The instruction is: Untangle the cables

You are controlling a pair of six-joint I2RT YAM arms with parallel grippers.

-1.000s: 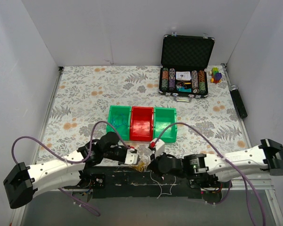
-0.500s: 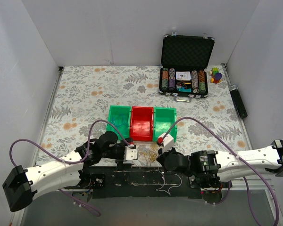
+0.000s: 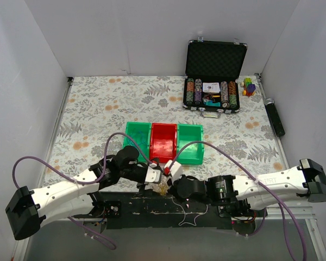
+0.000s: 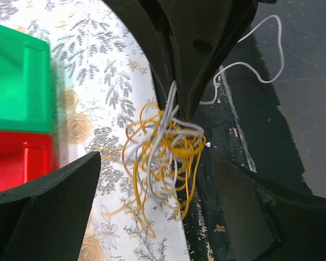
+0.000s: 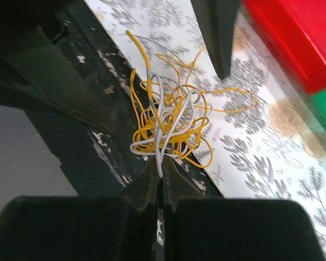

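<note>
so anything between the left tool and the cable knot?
Nothing visible. The left tool is open, the cable knot directly ahead in its gap; the right tool pinches a white strand from the far side.

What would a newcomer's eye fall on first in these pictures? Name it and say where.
First, the small yellow and white knot of cables at the near edge of the table: the right hand is shut on a white strand, the left hand open facing it. Then the bright row of green, red and green bins just behind it, and the open black case of chips at the far right.
</note>
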